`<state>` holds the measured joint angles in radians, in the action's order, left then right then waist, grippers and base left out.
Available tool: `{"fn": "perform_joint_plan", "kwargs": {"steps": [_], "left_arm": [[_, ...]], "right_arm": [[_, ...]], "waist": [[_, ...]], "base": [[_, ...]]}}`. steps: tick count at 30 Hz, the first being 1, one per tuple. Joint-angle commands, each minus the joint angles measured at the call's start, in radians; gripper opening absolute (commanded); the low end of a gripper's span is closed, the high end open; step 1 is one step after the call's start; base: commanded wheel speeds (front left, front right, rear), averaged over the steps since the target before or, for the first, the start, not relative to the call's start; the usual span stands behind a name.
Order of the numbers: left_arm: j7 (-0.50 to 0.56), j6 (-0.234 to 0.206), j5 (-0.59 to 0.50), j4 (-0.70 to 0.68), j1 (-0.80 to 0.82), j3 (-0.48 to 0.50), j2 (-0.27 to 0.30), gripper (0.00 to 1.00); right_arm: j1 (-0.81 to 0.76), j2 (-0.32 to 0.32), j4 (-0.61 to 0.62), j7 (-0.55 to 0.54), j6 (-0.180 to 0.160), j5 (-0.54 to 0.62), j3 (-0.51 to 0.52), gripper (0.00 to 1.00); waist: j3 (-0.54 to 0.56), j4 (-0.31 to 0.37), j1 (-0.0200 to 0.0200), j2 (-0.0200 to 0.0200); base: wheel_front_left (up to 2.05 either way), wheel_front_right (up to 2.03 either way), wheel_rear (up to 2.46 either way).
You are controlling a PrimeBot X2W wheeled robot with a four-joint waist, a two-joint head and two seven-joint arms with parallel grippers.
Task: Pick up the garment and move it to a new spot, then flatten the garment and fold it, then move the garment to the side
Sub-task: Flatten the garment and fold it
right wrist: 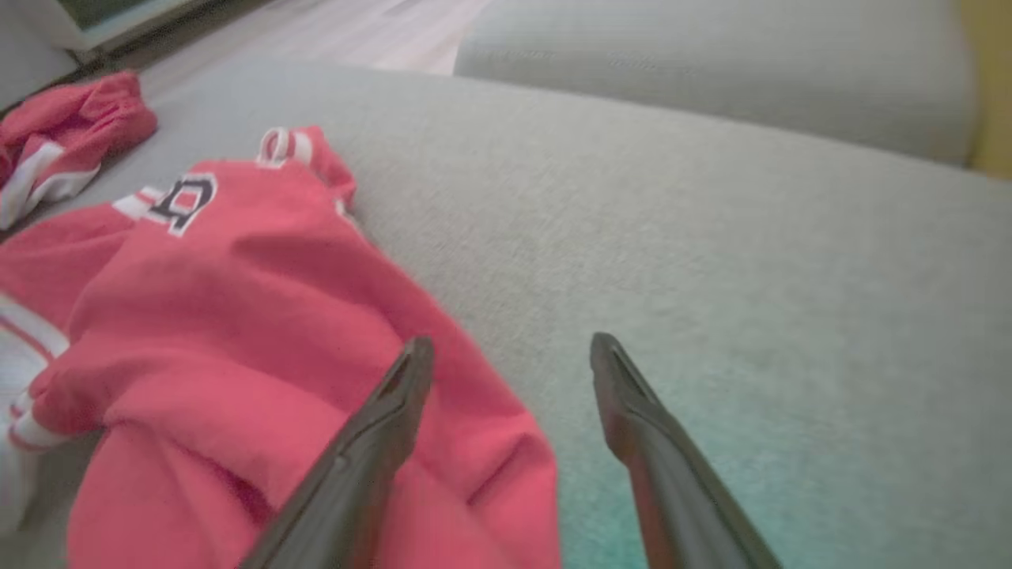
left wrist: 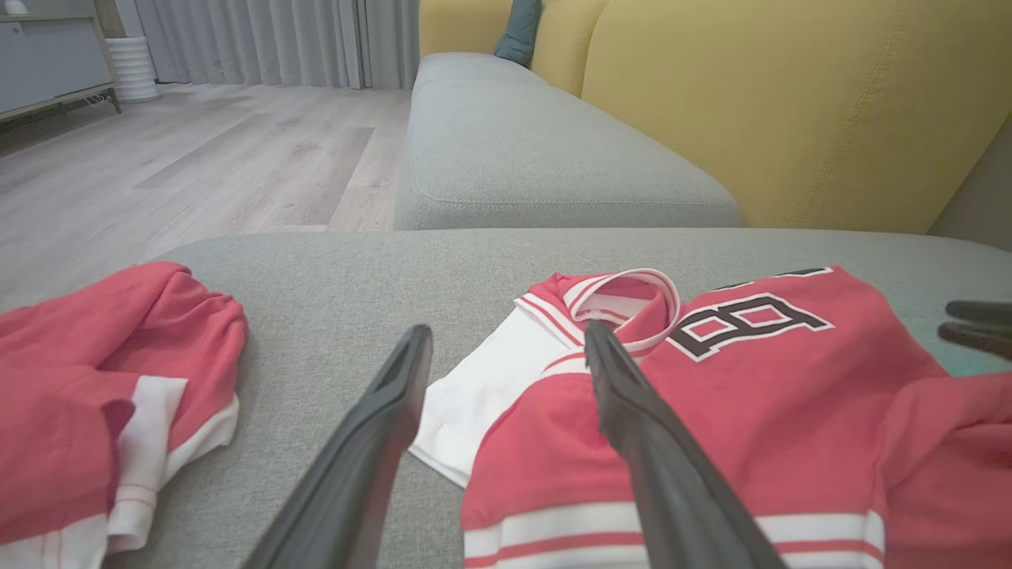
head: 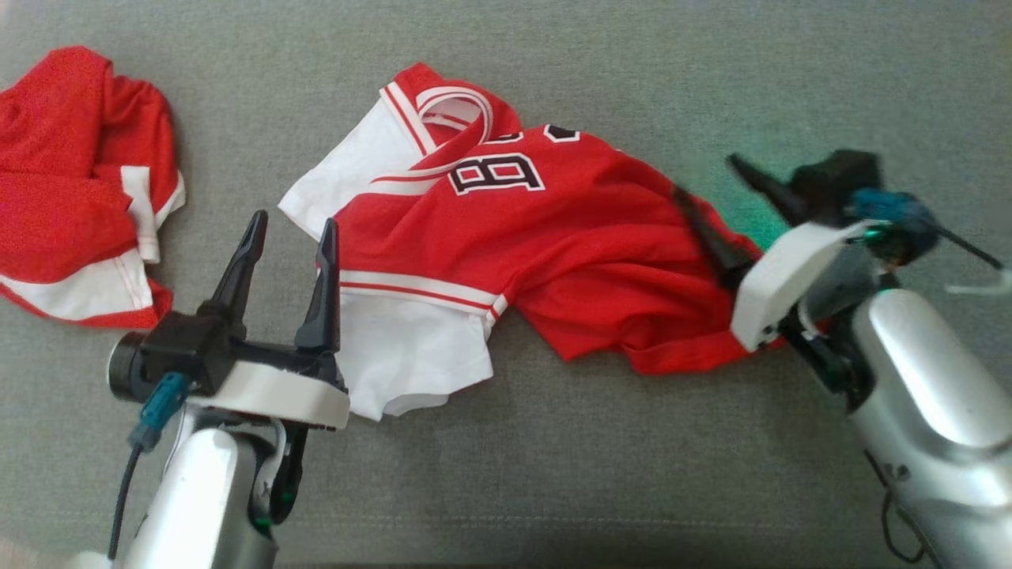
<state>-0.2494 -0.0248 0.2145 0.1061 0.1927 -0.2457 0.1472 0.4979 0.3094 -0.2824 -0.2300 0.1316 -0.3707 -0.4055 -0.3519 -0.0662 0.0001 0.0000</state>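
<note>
the garment (head: 545, 237), a red jersey with white sleeves, is seen lying crumpled in the middle of the grey cushion (head: 632, 474). the left gripper (head: 292, 221) is held spread and empty at the garment's left edge, one finger over the fabric. the right gripper (head: 705, 175) is also spread, nothing grasped, straddling the garment's right end. a red and white cloth (head: 71, 182) is bunched further left, apart from the garment

Was a home, prob. living rm: grey sofa seat (left wrist: 553, 158) w/ yellow back cushions (left wrist: 791, 103), teal pillow (left wrist: 522, 32), wood-look floor (left wrist: 198, 166), long grey curtains (left wrist: 261, 39), low cabinet (left wrist: 47, 55) in the far corner.
</note>
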Motion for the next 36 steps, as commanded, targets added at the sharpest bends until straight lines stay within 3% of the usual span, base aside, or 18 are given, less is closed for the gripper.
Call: {"fn": "perform_joint_plan", "kwargs": {"steps": [1, 6, 12, 13, 15, 16, 24, 36], "left_arm": [[-0.012, 0.005, 0.000, -0.023, 0.036, 0.032, 0.005, 1.00], [-0.012, 0.013, -0.005, -0.024, 0.043, 0.040, -0.007, 1.00], [-0.012, 0.022, -0.013, -0.027, 0.042, 0.049, -0.019, 1.00], [-0.012, 0.024, -0.014, -0.027, 0.042, 0.051, -0.020, 1.00], [-0.012, 0.027, -0.016, -0.027, 0.043, 0.054, -0.024, 1.00], [-0.012, 0.029, -0.017, -0.027, 0.042, 0.056, -0.025, 1.00], [-0.012, 0.036, -0.028, -0.024, 0.035, 0.072, -0.036, 1.00], [-0.012, 0.050, -0.042, -0.023, 0.036, 0.081, -0.052, 1.00]], "right_arm": [[0.032, 0.020, 0.016, -0.009, -0.001, -0.029, -0.052, 1.00], [0.105, 0.065, -0.083, -0.063, -0.001, -0.132, -0.201, 1.00], [0.142, 0.079, -0.186, -0.111, -0.001, -0.191, -0.250, 1.00], [0.144, 0.078, -0.194, -0.117, -0.001, -0.207, -0.256, 0.95], [0.150, 0.084, -0.207, -0.129, -0.001, -0.226, -0.272, 0.13], [0.153, 0.087, -0.208, -0.124, -0.001, -0.235, -0.276, 0.00], [0.214, 0.141, -0.157, -0.023, -0.001, -0.245, -0.263, 0.00], [0.395, 0.247, -0.065, 0.017, -0.001, -0.199, -0.222, 0.00]], "waist": [[-0.001, -0.005, -0.0001, 0.0000], [-0.006, -0.020, -0.0001, 0.0000], [-0.012, -0.028, -0.0001, 0.0000], [-0.013, -0.029, -0.0001, 0.0000], [-0.015, -0.030, -0.0001, 0.0000], [-0.016, -0.030, -0.0001, 0.0000], [-0.003, -0.025, -0.0001, 0.0000], [0.003, -0.029, -0.0001, 0.0000]], "base": [[0.00, 0.00, 0.00], [0.00, 0.00, 0.00], [0.00, 0.00, 0.00], [0.00, 0.00, 0.00], [0.00, 0.00, 0.00], [0.00, 0.00, 0.00], [0.00, 0.00, 0.00], [0.00, 0.00, 0.00]]}}
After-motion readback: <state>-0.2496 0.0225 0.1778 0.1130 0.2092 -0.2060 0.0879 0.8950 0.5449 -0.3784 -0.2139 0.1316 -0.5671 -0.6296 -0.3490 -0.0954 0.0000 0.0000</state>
